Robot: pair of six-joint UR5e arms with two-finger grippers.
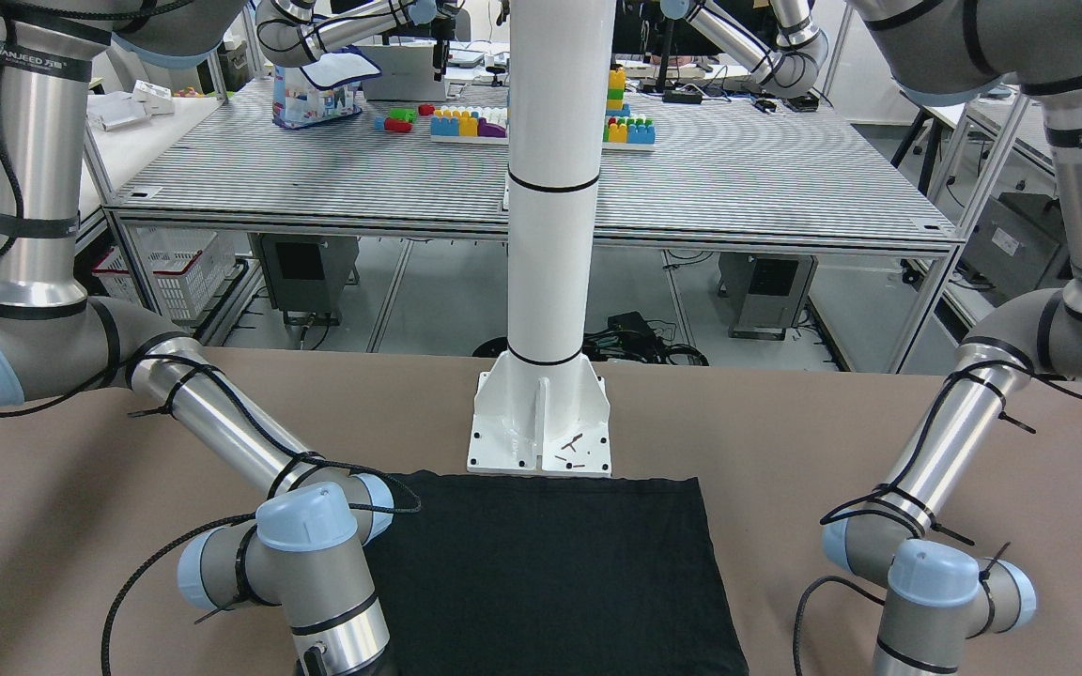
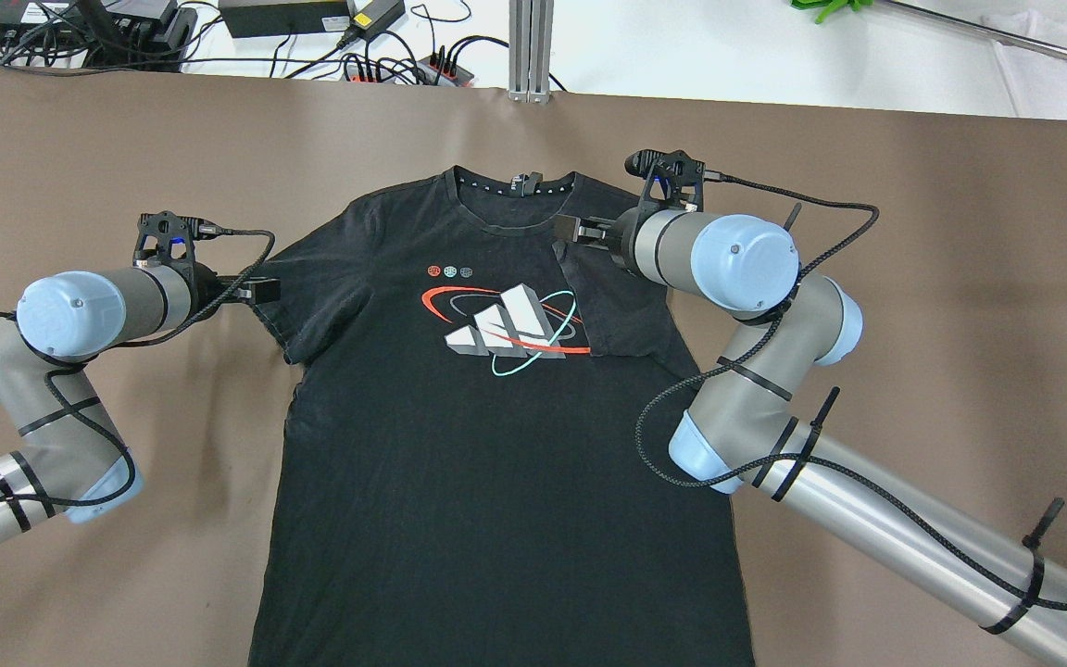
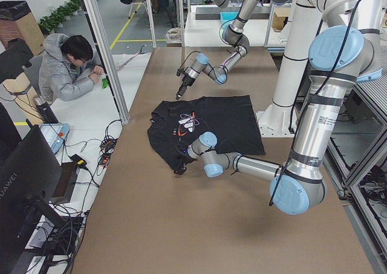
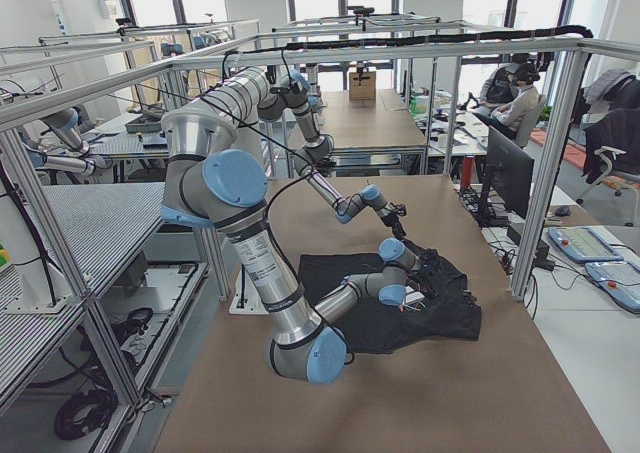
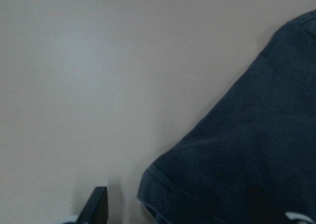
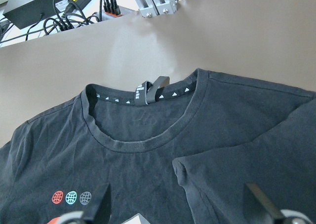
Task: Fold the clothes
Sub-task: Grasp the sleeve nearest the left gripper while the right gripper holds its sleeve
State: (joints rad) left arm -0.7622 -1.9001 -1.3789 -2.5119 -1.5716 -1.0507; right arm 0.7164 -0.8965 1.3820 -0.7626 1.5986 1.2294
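A black T-shirt (image 2: 496,445) with a red, white and teal chest print lies flat, face up, on the brown table (image 2: 960,232). Its collar points away from me. Its hem (image 1: 541,563) reaches the white pole's base plate (image 1: 541,427). One sleeve (image 2: 626,306) lies folded inward over the chest. My right gripper (image 2: 575,229) hovers over that fold's upper corner (image 6: 180,167), jaws wide apart and empty. My left gripper (image 2: 260,290) is open at the other sleeve (image 2: 320,296), whose hem (image 5: 148,194) lies between the fingers (image 5: 96,206).
Power bricks and cables (image 2: 311,18) and an aluminium post (image 2: 531,46) line the table's far edge. The white pole (image 1: 550,188) rises at the robot's side of the table. A seated person (image 3: 69,68) is beyond the far edge.
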